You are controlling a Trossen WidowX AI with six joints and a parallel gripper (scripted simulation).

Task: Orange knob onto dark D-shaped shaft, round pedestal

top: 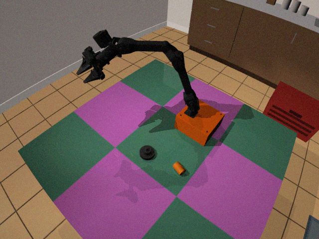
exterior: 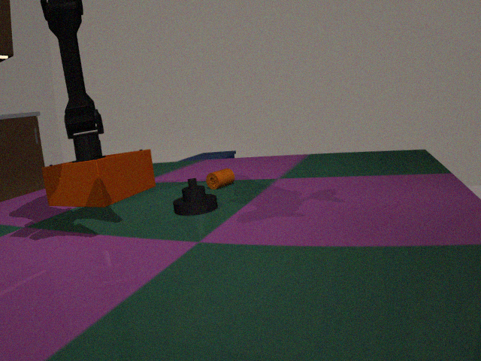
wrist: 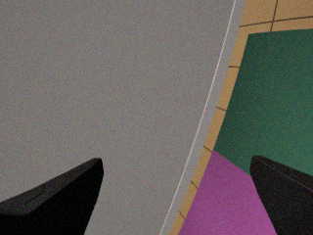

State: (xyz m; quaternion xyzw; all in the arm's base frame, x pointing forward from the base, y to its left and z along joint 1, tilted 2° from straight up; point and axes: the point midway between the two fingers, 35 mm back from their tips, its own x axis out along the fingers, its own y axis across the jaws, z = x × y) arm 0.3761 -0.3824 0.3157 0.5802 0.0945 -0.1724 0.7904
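One knob [top: 179, 168] [exterior: 220, 179] on side; claw [top: 80, 78] [wrist: 178, 166] open, seemingly empty.

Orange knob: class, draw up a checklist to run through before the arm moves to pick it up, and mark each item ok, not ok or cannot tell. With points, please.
1. Gripper [top: 80, 78] [wrist: 178, 166] open, nothing between its fingers: ok.
2. Orange knob [top: 179, 168] [exterior: 220, 179] lying apart from the round pedestal [top: 147, 156] [exterior: 195, 207]: ok, both rest on the green middle square.
3. Knob upright, ready to go onto the shaft [top: 147, 148] [exterior: 192, 183]: not ok, it lies on its side.
4. Shaft free of any part on top: ok.
5. Knob in the wrist view: not ok, only wall, floor and mat show past the fingers.
6. Flat side of the shaft located: cannot tell.
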